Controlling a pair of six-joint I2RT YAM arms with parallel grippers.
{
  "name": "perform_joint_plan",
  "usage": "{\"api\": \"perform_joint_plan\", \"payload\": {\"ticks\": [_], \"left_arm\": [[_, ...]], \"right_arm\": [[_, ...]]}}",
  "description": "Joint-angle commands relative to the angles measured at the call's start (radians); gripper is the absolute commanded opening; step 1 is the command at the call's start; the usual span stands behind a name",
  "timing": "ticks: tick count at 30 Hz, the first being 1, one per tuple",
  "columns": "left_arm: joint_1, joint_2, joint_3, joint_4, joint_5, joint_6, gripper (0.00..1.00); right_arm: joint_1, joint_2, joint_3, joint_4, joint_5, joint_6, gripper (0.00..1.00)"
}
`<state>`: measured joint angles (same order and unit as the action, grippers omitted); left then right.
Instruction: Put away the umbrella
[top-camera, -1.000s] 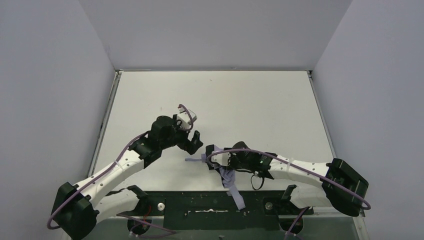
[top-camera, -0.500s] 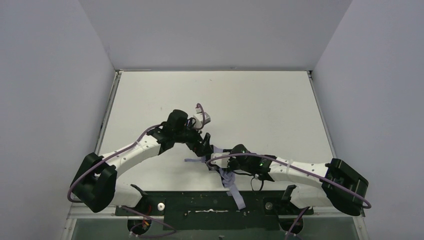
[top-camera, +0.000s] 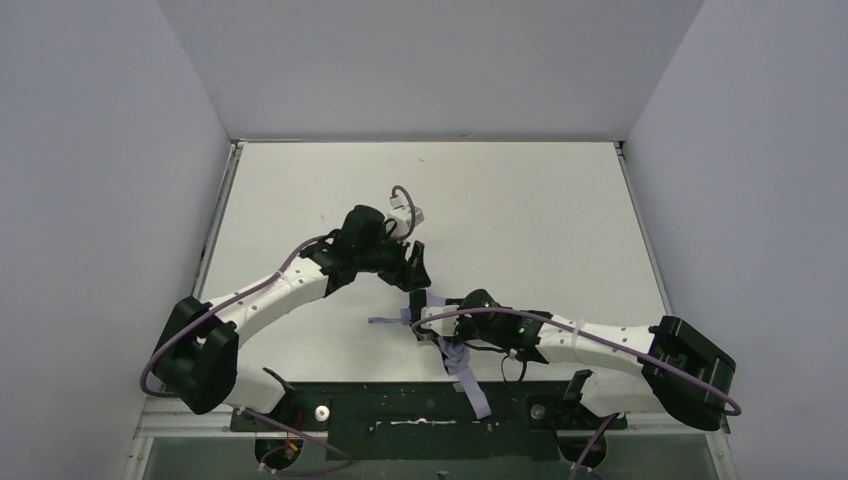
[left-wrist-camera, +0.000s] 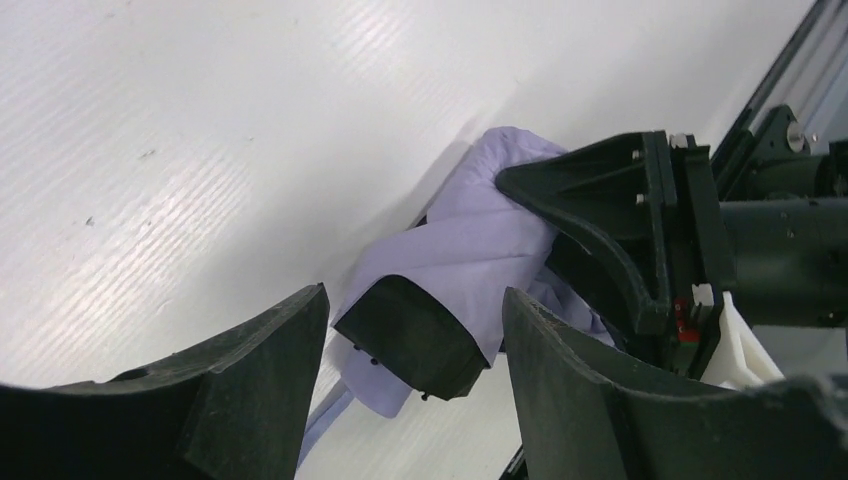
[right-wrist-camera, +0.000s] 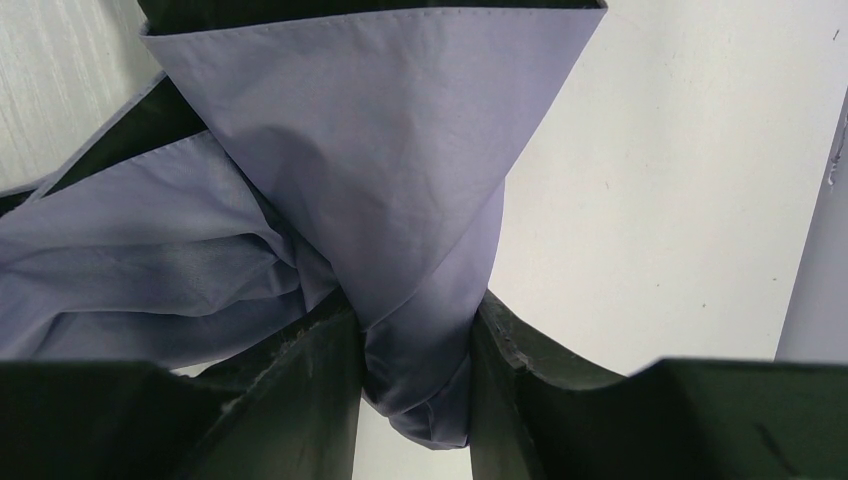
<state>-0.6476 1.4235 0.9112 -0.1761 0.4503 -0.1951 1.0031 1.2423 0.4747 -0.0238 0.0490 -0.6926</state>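
The right pincer (right-wrist-camera: 415, 345) clamps the umbrella (right-wrist-camera: 350, 150); the left pincer (left-wrist-camera: 415, 305) stands open close to it, low on the white table (top-camera: 520, 200) between grey walls (top-camera: 430, 60).

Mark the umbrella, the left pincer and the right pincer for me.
umbrella (right-wrist-camera: 400, 150), right wrist view, on the lavender fabric.
left pincer (left-wrist-camera: 412, 330), left wrist view, midway between its fingertips.
right pincer (right-wrist-camera: 415, 335), right wrist view, midway between its fingertips.
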Motion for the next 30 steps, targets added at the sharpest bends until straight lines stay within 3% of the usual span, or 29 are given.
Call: {"api": "perform_joint_plan", "payload": {"ticks": [1,9,17,24,30], "left_arm": [[-0.031,-0.071,0.062,-0.102,-0.222,-0.238,0.61],[-0.135,-0.037,0.083,-0.122,-0.354,-0.512,0.59],[-0.193,0.082,0.176,-0.214,-0.429,-0.589,0.44],[-0.204,0.115,0.195,-0.276,-0.498,-0.593,0.45],[-0.205,0.162,0.207,-0.254,-0.468,-0.591,0.46]], "right_arm": [[0.008,0.02,-0.024,0.009,0.012,0.005,0.09],[0.008,0.002,-0.041,0.05,0.012,0.001,0.09],[0.01,-0.001,-0.042,0.051,0.021,0.002,0.09],[0.012,0.004,-0.043,0.054,0.019,0.002,0.09],[0.014,0.008,-0.041,0.053,0.02,0.002,0.09]]}}
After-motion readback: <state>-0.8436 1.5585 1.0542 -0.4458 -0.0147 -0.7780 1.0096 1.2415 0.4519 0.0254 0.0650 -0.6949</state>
